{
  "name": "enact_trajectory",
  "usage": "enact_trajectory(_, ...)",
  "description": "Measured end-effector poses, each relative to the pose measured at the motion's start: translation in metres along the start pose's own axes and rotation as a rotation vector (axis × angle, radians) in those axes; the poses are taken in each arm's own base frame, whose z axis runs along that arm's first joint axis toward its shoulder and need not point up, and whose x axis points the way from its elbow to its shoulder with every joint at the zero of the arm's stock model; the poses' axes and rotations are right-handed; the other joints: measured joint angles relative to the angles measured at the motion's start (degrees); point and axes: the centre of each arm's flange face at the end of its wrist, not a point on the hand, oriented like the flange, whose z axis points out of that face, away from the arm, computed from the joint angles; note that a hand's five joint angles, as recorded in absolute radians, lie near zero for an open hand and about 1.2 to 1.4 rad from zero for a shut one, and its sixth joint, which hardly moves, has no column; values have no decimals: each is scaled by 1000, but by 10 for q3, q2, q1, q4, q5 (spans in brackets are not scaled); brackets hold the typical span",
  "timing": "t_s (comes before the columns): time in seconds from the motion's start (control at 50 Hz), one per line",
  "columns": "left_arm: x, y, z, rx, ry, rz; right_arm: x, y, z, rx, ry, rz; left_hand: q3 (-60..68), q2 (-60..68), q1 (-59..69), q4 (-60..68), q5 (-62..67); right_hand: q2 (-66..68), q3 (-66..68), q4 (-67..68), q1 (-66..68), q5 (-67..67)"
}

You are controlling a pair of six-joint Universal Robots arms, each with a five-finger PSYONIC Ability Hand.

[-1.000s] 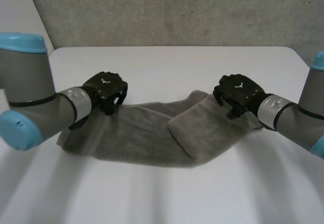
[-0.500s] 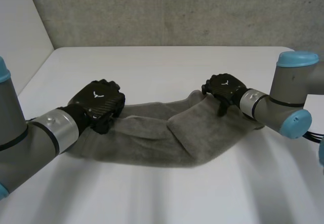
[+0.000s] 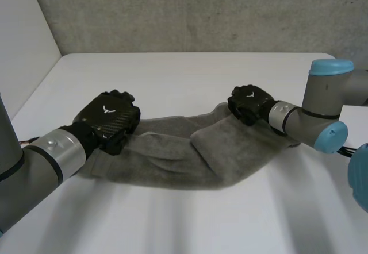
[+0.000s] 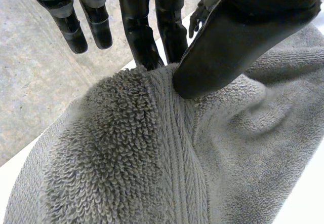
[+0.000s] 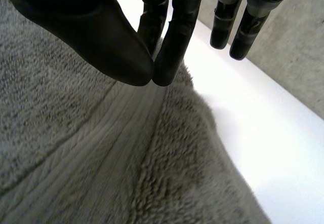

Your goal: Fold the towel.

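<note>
A grey towel (image 3: pixel 190 150) lies crumpled in a long band across the white table (image 3: pixel 190 70), its right part folded over the middle. My left hand (image 3: pixel 109 119) is at the towel's left end. In the left wrist view its thumb (image 4: pixel 228 36) and fingers pinch a raised fold of the towel (image 4: pixel 152 158). My right hand (image 3: pixel 248 103) is at the far right corner of the towel. In the right wrist view its thumb (image 5: pixel 86 26) and fingers are closed together on the towel's (image 5: pixel 101 158) ribbed edge.
A grey wall stands behind the table's far edge. Bare white tabletop lies in front of and beyond the towel. My right arm's elbow (image 3: pixel 322 110) hangs over the table's right side.
My right hand has slid left to the towel's far corner and closed its fingers there. My left arm has risen a little, its hand staying shut on the towel's left end.
</note>
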Motion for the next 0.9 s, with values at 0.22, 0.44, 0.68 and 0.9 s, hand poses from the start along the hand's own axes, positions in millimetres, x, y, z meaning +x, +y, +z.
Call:
enact_trajectory(0.22,-2,-3,0,12,-8,3,4,-38,-20,111,59,-23,0,0,0,0,0,-47,0,0,-46,-48)
enact_trajectory(0.44,-1,-11,-7,38,-12,7,-44,-38,-21,83,-87,9,0,0,0,0,0,-314,0,0,-320,-347)
enact_trajectory(0.68,-2,-14,-10,51,-20,11,-63,-31,-20,28,-180,49,0,0,0,0,0,-354,0,0,-357,-391)
enact_trajectory(0.9,-7,-18,-14,68,-41,14,-67,-19,-13,-10,-219,78,0,0,0,0,0,-354,0,0,-355,-373)
